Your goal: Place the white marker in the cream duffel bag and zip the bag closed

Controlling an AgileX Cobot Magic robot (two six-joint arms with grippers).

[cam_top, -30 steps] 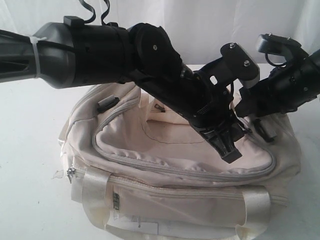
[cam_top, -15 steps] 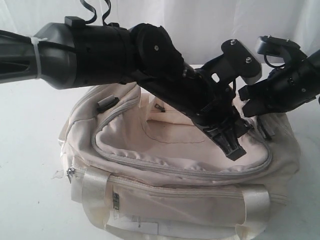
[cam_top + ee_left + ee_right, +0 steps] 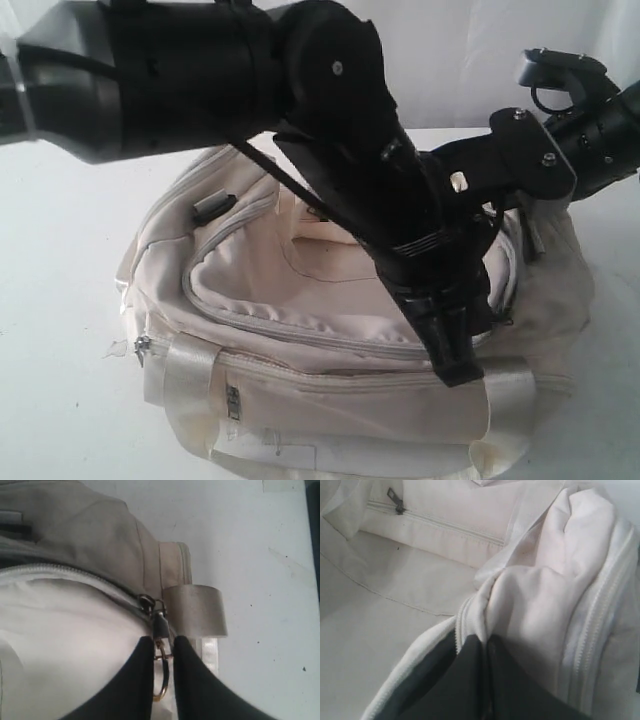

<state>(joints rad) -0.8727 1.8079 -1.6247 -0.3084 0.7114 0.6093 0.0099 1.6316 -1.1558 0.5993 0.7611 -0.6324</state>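
The cream duffel bag (image 3: 300, 400) lies on the white table (image 3: 60, 280) with its grey main zip (image 3: 300, 335) curving round the top flap. My left gripper (image 3: 455, 365) reaches down at the bag's front right, beside a webbing strap (image 3: 510, 395). In the left wrist view this gripper (image 3: 162, 642) is shut on the metal zip pull (image 3: 161, 627). My right gripper (image 3: 486, 641) is shut on a fold of the bag's edge fabric (image 3: 535, 595) at its right end; the left arm hides it in the exterior view. The white marker is out of view.
A black clip (image 3: 213, 206) sits on the bag's back left. An inner pocket zip (image 3: 435, 522) shows inside the bag. Bare table (image 3: 260, 555) lies beyond the bag's end, where a webbing handle loop (image 3: 195, 610) sticks out. The right arm (image 3: 600, 140) comes in from the upper right.
My left gripper has moved toward the bag's front right corner with the zip pull. My right gripper has gone from open to shut on the bag's end fabric.
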